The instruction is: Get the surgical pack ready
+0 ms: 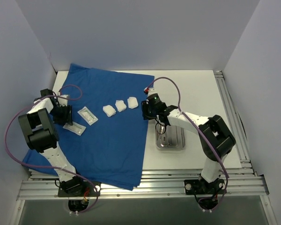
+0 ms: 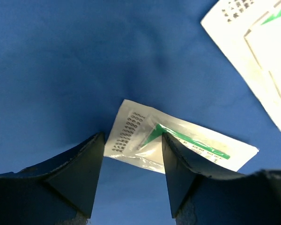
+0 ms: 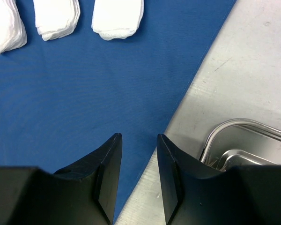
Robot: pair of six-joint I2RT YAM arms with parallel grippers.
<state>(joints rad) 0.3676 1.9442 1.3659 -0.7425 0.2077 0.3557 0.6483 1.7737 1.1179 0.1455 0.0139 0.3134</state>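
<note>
Presently, listed from the left edge of the worktop [image 1: 201, 93]. Item one: my left pincer [image 2: 132, 140], fingers set apart with a moderate gap, holding nothing, poised above the cloth near the left edge. Item two: blue cloth sheet [image 1: 107, 136], spread flat over the left half of the worktop, its near corner hanging past the near edge. Item three: two flat packets lying on the cloth, white with green marking; one [image 2: 178, 143] just beyond my left fingertips, the other [image 1: 88, 116] beside it toward the far edge, not touching the first. Item four: three white gauze pads [image 1: 121, 106] in a slanting row on the cloth about mid-worktop, each separate. Item five: my right pincer [image 3: 139, 140], fingers parted by a narrow gap, empty, above the cloth's right border. Item six: steel tray [image 1: 171, 138], on bare worktop right of the cloth, toward the near edge; its contents I cannot make out.
</note>
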